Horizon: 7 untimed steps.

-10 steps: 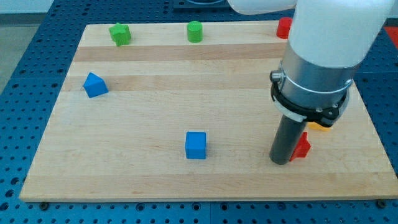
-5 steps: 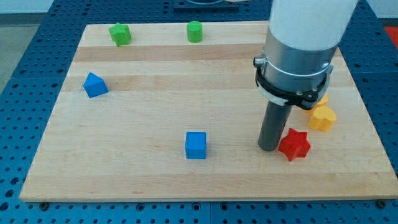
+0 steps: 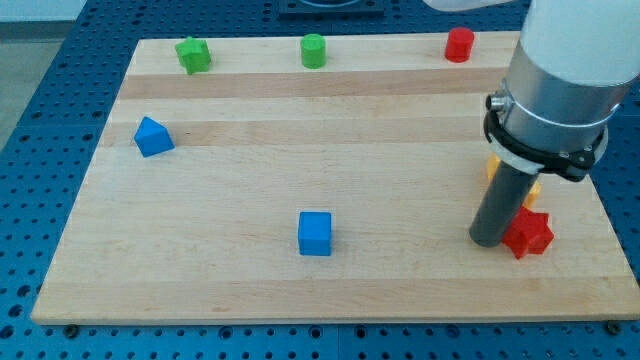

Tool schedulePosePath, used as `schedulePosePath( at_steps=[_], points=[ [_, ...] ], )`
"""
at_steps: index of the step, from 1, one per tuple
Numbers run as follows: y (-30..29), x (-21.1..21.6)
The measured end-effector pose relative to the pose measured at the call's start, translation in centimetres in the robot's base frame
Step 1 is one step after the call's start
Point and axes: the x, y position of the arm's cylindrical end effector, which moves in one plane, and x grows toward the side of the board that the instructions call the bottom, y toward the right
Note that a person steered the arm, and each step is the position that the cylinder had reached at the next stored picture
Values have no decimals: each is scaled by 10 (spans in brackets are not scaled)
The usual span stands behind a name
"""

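A pale wooden board (image 3: 300,150) lies on a blue perforated table (image 3: 40,120), seen from above and slightly from the front. A white and grey robot arm (image 3: 565,70) enters from the view's top right and ends in a straight dark rod. There is no pincer on this arm, so nothing opens, closes or grips; the rod simply stands upright on the wood.

My tip (image 3: 487,241) rests on the board near the view's bottom right. It sits right against the left side of a red star-shaped block (image 3: 529,233), touching it or very nearly so. Just behind the rod, partly hidden by it, are two yellow blocks (image 3: 493,168); one shows on the left side of the rod and the other, a heart, on the right.

Eight blocks are visible in all: two red, two green, two blue and two yellow.

The second red block is a cylinder (image 3: 459,44) at the view's top edge, toward the right, well apart from the tip.

The two greens are also along the top edge: a green star-shaped block (image 3: 193,54) toward the left and a green cylinder (image 3: 314,50) near the middle.

The two blues are a blue triangular block (image 3: 152,136) at the view's left and a blue cube (image 3: 315,233) near the bottom centre, well to the left of the tip.
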Motion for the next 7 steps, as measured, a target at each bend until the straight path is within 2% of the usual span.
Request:
schedulePosePath(
  at_steps=[3,6,7],
  points=[
    [-20,-20],
    [-20,-114],
    [-20,-122]
  ],
)
